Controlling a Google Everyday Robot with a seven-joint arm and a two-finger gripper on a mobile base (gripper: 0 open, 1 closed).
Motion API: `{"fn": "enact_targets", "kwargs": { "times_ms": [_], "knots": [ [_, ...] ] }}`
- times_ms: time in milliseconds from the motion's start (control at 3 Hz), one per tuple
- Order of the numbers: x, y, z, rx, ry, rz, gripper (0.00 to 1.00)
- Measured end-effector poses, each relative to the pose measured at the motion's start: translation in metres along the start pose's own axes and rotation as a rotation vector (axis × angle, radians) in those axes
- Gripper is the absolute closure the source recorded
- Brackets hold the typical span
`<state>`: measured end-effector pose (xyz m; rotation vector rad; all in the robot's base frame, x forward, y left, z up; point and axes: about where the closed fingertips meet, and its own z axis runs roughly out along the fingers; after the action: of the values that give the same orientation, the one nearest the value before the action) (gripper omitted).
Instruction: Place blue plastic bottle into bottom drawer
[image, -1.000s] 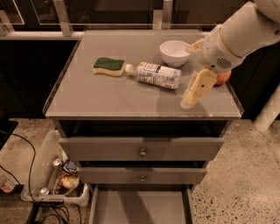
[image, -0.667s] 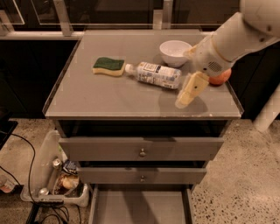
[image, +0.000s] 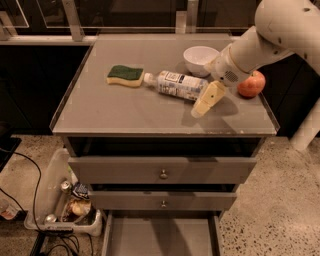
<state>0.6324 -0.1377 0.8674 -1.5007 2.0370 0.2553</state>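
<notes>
Grey cabinet top (image: 125, 112) fills the middle of the frame. The blue plastic bottle (image: 177, 84) lies on its side at centre, with its cap toward the sponge (image: 125, 75) on the left. A white bowl (image: 201, 59) sits behind it. The gripper (image: 206, 100) hangs just beside the bottle's base, at centre right; it is open. The bottom drawer (image: 160, 237) stands pulled out at the lower edge.

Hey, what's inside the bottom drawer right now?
The bottom drawer is open, showing only bare grey floor; its rear is hidden under the drawer above. The blue plastic bottle lies on the tabletop, the tool beside it.
</notes>
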Motion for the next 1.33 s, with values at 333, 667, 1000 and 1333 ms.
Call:
{"fn": "enact_targets", "kwargs": {
  "times_ms": [333, 667, 1000, 1333],
  "knots": [
    [-0.005, -0.012, 0.014, -0.024, -0.026, 0.023, 0.0],
    [-0.007, -0.017, 0.026, -0.058, -0.055, 0.05, 0.0],
    [-0.007, -0.017, 0.028, -0.063, -0.059, 0.054, 0.14],
    [-0.007, -0.017, 0.028, -0.063, -0.059, 0.054, 0.37]
  ]
}}
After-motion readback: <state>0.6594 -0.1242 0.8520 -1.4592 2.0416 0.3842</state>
